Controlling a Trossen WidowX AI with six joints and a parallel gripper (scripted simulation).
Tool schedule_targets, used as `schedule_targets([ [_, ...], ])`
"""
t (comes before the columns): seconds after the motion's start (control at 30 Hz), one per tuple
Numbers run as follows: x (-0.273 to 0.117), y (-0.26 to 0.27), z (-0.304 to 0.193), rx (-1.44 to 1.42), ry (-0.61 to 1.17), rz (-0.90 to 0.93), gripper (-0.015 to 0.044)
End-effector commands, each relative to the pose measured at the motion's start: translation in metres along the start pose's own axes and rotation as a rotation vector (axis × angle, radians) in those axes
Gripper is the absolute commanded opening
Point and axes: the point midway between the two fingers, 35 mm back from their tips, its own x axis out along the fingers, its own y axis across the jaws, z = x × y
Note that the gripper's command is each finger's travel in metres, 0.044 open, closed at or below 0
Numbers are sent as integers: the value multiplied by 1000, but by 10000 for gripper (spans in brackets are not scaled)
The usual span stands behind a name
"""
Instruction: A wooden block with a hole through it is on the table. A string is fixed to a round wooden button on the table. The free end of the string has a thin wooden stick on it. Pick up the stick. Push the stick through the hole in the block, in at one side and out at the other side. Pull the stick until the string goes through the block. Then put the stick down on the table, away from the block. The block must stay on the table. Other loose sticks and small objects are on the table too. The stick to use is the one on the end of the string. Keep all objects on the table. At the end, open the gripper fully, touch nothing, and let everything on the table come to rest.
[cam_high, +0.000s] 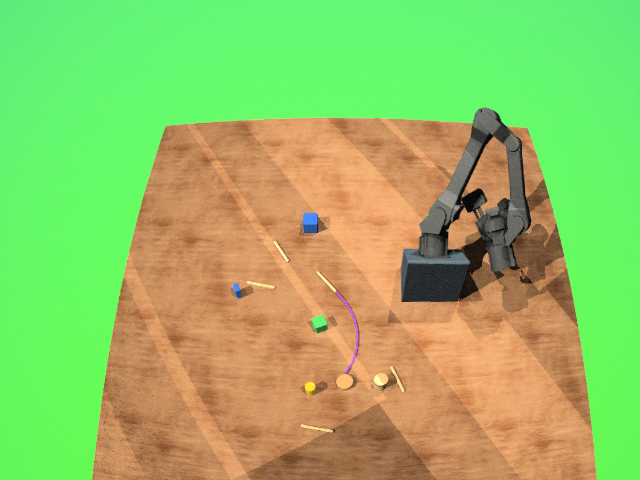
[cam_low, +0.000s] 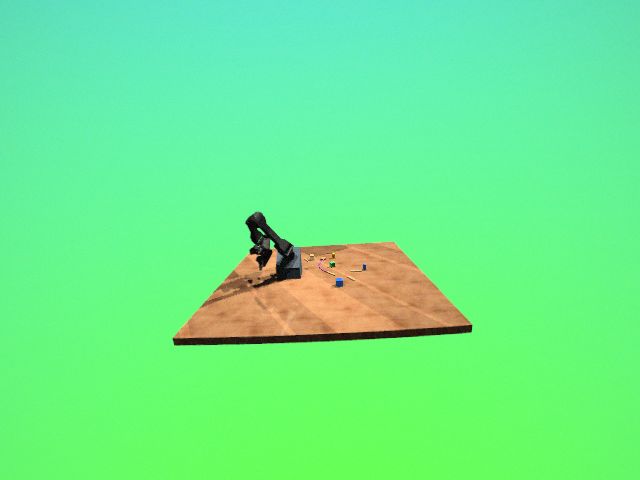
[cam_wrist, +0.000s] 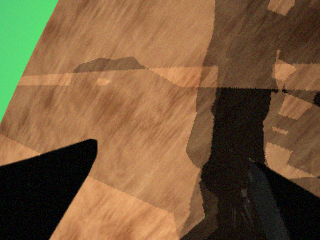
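My gripper is open and empty, above the table beside the arm's base, far from the stick. The wooden stick on the string's free end lies on the table. The purple string curves from it to the round wooden button. A small upright wood-coloured piece stands just right of the button in the top view; it may be the block, but no hole can be made out. The string lies clear of it.
A loose stick lies close beside the wood-coloured piece. Other loose sticks lie about. A blue cube, green block, small blue block and yellow cylinder stand apart. The arm's base is right of the string.
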Motion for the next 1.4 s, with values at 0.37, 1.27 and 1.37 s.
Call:
schedule_targets([
  [0.37,-157,-84,-49,39,-18,-550,440],
  [1.27,-215,-17,-378,1176,-185,-913,440],
  [1.37,-201,-4,-401,1277,-188,-894,440],
])
